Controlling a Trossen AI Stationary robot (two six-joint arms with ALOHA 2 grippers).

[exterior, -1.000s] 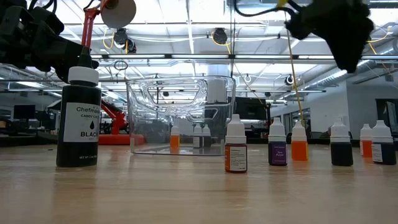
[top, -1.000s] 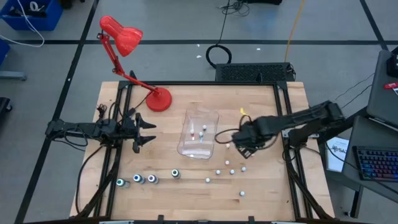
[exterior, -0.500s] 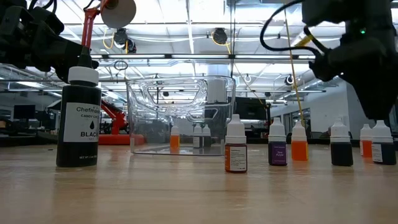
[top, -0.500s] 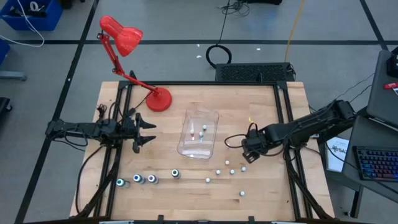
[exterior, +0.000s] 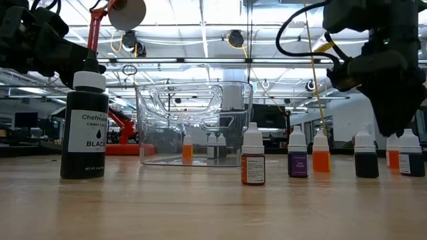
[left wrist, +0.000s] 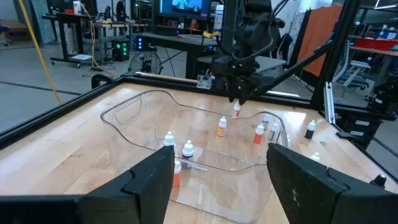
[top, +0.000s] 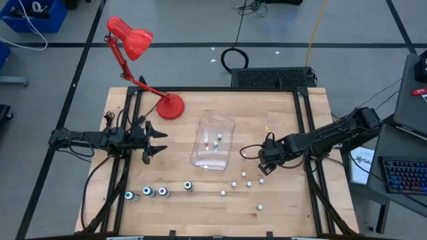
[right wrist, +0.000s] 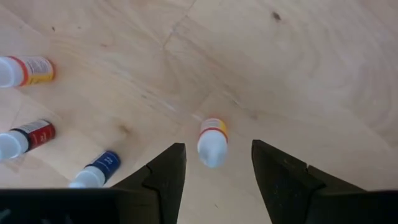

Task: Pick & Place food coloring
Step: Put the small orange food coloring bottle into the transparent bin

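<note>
High view: maybe bumping the other bottles near the clear tub by swinging too wide. Reaching in low with the right gripper, just right of the tub. Waiting with the left gripper, well left of the tub.

Low view: hanging the right gripper down, far right of the tub.

Left wrist view: keeping the left claw spread and empty, facing the tub.

Right wrist view: maybe tipping the small bottle by closing crooked or too high. Spreading the claw on both sides of it, not touching it, not pinching yet.
</note>
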